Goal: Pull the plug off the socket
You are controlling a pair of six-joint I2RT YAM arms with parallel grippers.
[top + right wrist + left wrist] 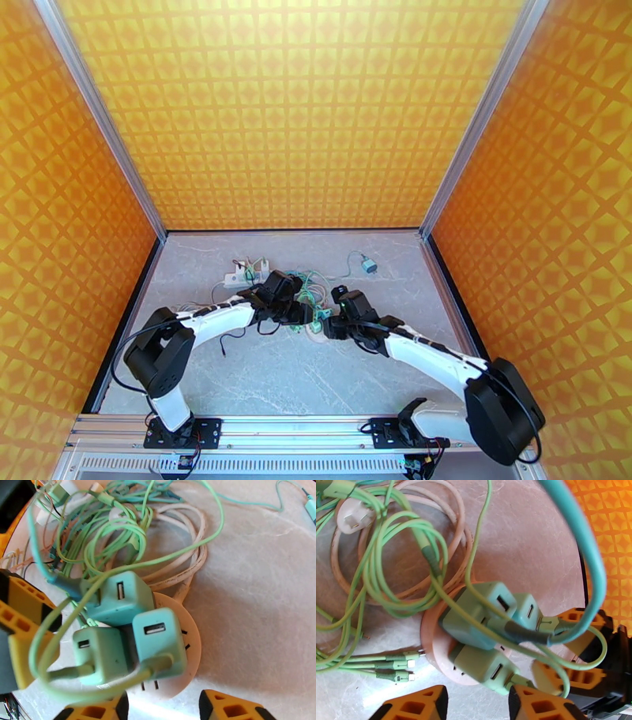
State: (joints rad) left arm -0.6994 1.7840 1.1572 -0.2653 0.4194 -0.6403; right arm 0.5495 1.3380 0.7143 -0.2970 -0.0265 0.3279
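the right gripper (162, 701) is hanging low over the table with its fingers spread and nothing between them. just ahead of that gap the pale green plug (160, 642) is sitting in the round socket (192, 638). its body is standing straight up off the socket face, so the pull is probably going to run upward, away from that face. the left gripper (477, 696) is hovering at the neighbouring side, also spread and empty, with a second plug (482, 667) lying just in front of it. both arms are looking about equally near. the socket is holding three plugs in all, the teal plug (118, 596) sitting farthest back. beyond it, green and pinkish cables (130, 531) are lying tangled.
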